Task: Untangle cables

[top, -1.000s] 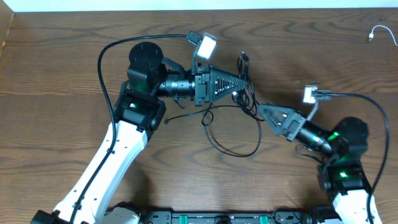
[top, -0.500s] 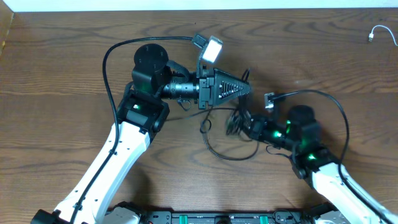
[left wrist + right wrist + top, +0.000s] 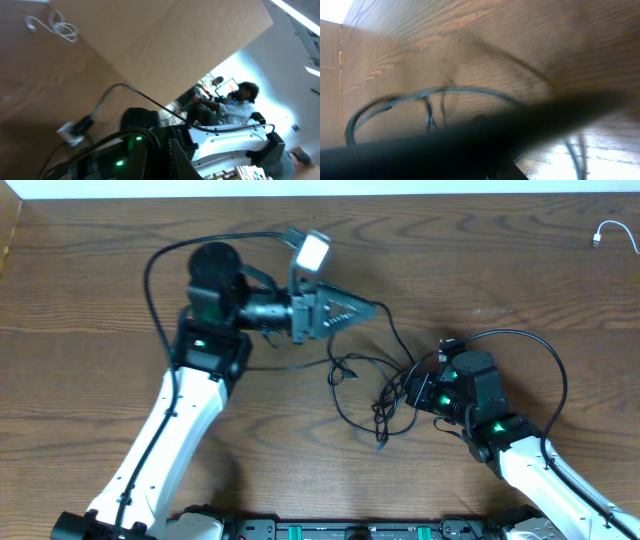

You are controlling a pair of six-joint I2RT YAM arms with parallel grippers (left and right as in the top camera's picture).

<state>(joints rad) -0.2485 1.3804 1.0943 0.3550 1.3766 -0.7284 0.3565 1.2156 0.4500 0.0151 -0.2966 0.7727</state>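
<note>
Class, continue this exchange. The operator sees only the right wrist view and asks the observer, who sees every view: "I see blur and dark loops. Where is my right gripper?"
Observer: The right gripper sits shut at the black tangle's right side.
Operator: And the left one?
Observer: The left gripper is shut on a black strand that runs down into that tangle.
Operator: Any white cable?
Observer: The white cable lies alone in the overhead view's far right corner.

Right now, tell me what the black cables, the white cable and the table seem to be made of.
Black cables: thin cords in what looks like matte rubber or plastic sheathing; they bend in loose loops without kinking.
White cable: likely smooth plastic jacket, curling softly; too small to say more.
Table: wood or wood-look laminate, brown with streaky grain and a dull finish.
</note>
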